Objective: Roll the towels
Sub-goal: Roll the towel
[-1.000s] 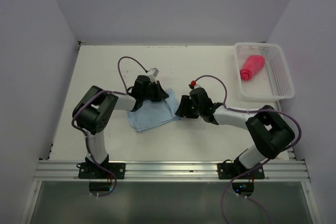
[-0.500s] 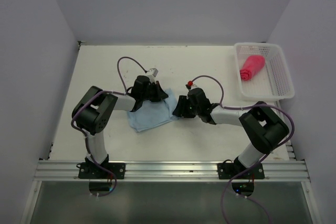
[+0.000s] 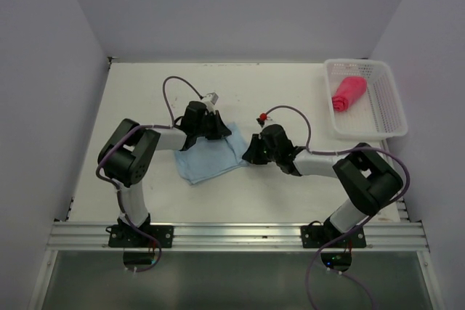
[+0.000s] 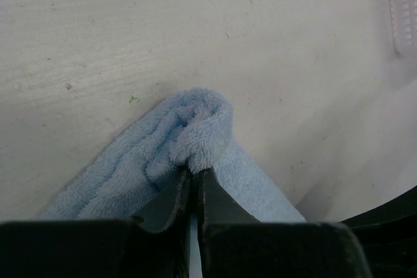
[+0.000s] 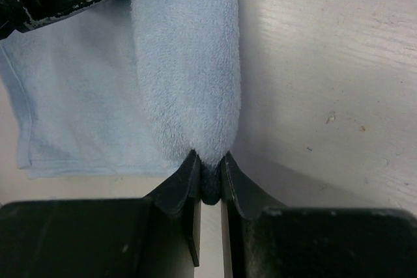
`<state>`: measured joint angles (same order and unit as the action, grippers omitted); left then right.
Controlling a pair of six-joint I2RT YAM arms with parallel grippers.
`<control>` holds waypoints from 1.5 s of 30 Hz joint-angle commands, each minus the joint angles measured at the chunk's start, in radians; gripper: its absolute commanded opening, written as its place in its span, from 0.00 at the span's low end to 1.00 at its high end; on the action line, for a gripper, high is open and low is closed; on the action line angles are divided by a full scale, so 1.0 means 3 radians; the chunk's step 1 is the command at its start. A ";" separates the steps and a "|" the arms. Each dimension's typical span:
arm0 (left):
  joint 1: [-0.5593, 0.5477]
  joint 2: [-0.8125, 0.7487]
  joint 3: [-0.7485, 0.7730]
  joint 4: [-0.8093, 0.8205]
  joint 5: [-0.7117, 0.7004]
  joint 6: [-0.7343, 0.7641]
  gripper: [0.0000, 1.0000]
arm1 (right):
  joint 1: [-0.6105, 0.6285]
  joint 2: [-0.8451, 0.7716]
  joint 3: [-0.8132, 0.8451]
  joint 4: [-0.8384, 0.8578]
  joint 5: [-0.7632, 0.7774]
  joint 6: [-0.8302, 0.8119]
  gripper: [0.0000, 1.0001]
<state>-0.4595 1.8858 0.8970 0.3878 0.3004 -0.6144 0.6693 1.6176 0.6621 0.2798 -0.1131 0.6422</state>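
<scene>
The blue towel is lying on the bench between the two arms. Most of it is spreading flat toward the near left, while its far-right edge is standing up as a thick, doubled fold. That fold is running in a line from one pincer to the other, so its long axis is stretching straight away from each set of jaws. The left pincer is sitting at the far end, its jaws pressing together on a bunched hump of cloth. The right pincer is sitting at the near-right end and is clamping the tip of the same fold. Both are gripping the towel, so neither arm is nearer to it than the other. Judging from this, the coming move is the left pincer opening and letting go of its end. The red towel is lying already rolled in the white basket at the far right, well apart from both arms. No brand, label or readable writing is showing anywhere.
</scene>
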 commanded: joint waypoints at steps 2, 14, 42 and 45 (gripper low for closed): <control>0.0156 -0.0099 0.0129 -0.0300 -0.0112 0.0197 0.05 | 0.0100 -0.0242 -0.0100 -0.0349 0.0243 -0.0269 0.00; 0.0202 -0.0385 0.0333 -0.0633 -0.0015 0.0085 0.39 | 0.0525 -0.0330 0.0171 -0.0790 0.0842 -0.0566 0.00; 0.0212 -0.0943 0.0267 -0.1103 0.0032 -0.0191 0.35 | 0.1419 -0.0203 0.0635 -0.1438 0.2651 -0.0852 0.00; 0.0212 -0.0978 0.0252 -0.1124 0.0047 -0.0248 0.35 | 0.1583 -0.0008 0.0845 -0.1617 0.2912 -0.0862 0.00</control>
<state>-0.4011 1.6421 0.9760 0.0586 0.3206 -0.6617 1.0981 1.5742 0.8360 -0.1314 0.5896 0.4061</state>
